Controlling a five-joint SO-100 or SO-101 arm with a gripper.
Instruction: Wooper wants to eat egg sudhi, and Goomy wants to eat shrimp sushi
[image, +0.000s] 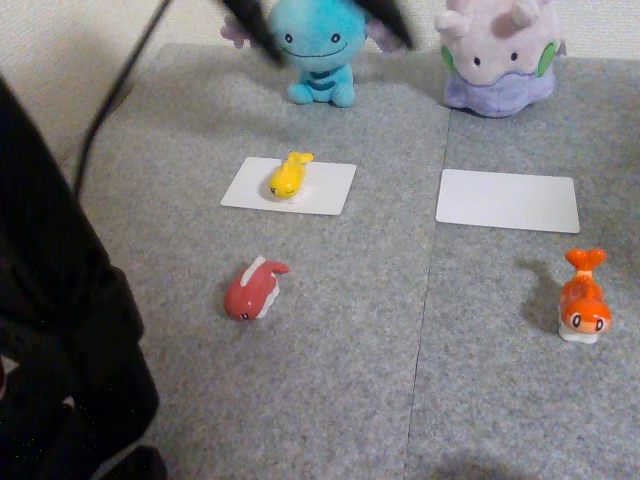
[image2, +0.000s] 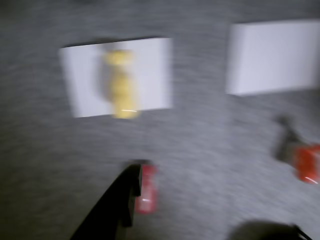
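Your egg sudhi (image: 289, 176): yellow, fish-shaped, tail raised, on the white card (image: 330, 192) facing Wooper (image: 318, 48); gripper (image2: 210, 220) open.

mat open around shrimp sushi (image: 584, 300) | right card (image: 508, 200) bare | red figure (image: 254, 289) well apart

Lighting is soft and even. In the other view the shrimp sushi (image: 584, 300) casts a faint shadow to its left, and dark shapes at the top edge are blurred. The wrist view is heavily motion-blurred; the egg sudhi (image2: 121, 85) smears sideways.
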